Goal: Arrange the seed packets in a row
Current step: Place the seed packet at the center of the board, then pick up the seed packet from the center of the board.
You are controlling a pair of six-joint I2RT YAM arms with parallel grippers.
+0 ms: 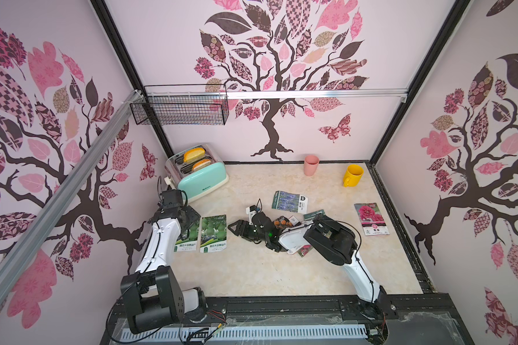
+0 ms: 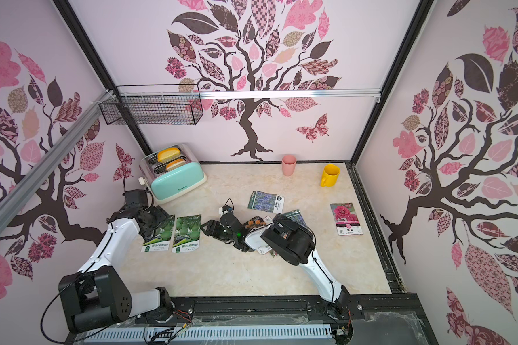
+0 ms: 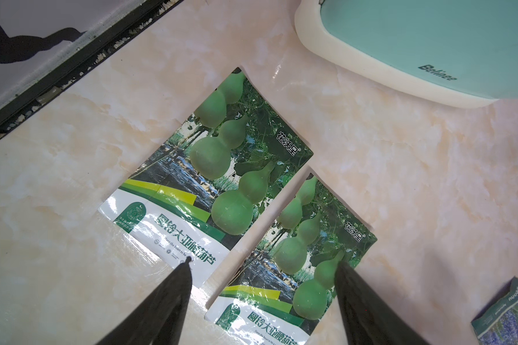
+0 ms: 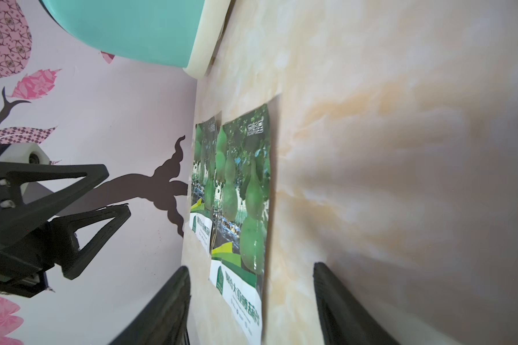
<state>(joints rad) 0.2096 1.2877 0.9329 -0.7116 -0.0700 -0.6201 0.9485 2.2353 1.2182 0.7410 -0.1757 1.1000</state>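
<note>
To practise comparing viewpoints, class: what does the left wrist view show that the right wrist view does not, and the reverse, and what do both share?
Only the left wrist view: a corner of a lavender packet and the brand lettering on the toaster.
Only the right wrist view: the left gripper, open, seen from the side, and pink leaf decals on the wall.
Both: the two gourd packets lying side by side on the marble table, the mint toaster, and each camera's own fingers, spread apart.
</note>
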